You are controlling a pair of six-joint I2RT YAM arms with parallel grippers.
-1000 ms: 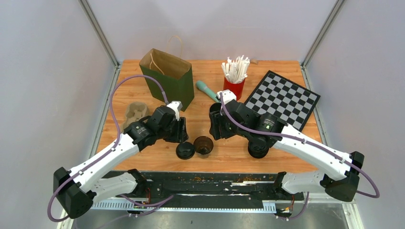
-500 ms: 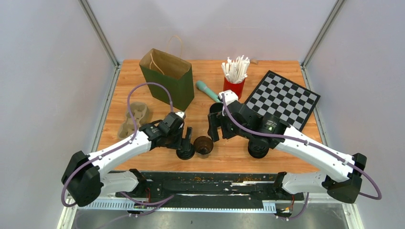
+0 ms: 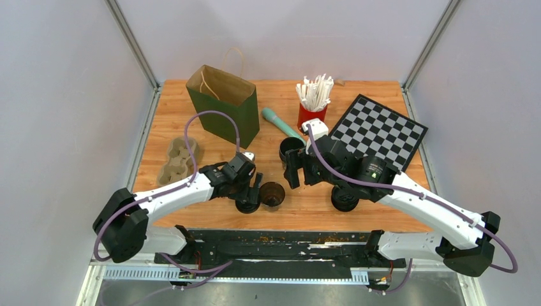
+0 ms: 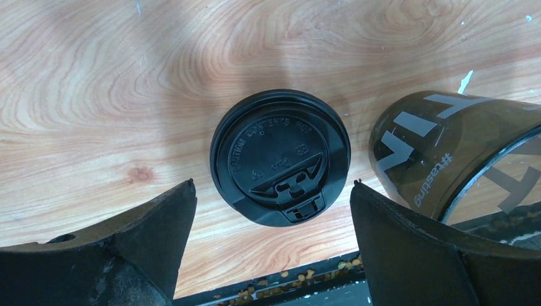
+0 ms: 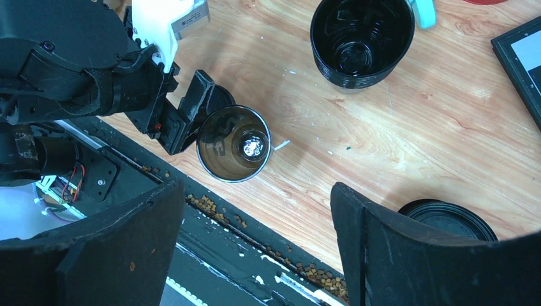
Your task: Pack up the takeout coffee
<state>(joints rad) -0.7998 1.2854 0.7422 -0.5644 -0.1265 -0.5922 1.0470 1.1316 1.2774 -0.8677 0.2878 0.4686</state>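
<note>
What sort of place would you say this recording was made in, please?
Most likely a lab robot test cell, not a café: a wooden table boxed in by plain grey panels, the left arm and right arm bolted at its near edge, and a checkerboard.

The left gripper (image 3: 247, 193) hangs low just left of the brown cup (image 3: 272, 194), jaws spread wide, gripping nothing. The right gripper (image 3: 295, 172) hovers higher, behind and right of that cup, slanting down to the left, jaws also wide apart.
</note>
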